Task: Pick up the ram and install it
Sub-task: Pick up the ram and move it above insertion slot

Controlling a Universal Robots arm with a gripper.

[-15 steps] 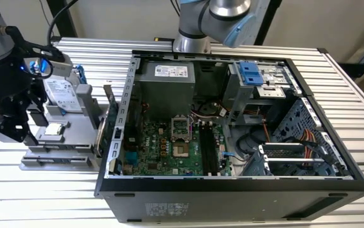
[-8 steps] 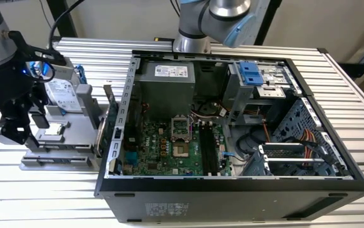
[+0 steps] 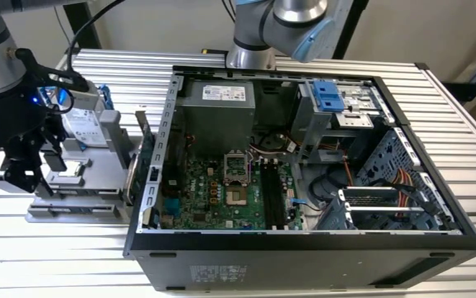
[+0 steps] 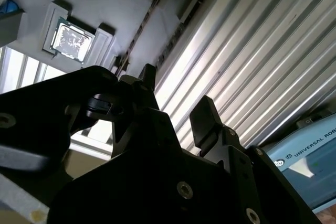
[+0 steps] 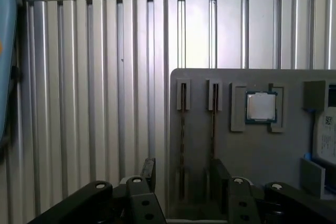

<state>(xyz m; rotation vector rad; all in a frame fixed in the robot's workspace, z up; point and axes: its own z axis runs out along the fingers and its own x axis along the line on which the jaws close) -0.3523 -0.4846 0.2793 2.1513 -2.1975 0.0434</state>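
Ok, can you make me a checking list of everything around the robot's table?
Surface: slatted metal table, bare around the grey holder.
Job's things: ram sticks stand on edge in the holder's slots; open computer case beside the holder.
Clutter: silver CPU chip and hard drive on the holder.
Grippers: gripper open, empty, close to the holder.
Cables: black cable on the arm; coloured wires inside the case.
Surroundings: another arm's base at the table's far edge in the exterior view.
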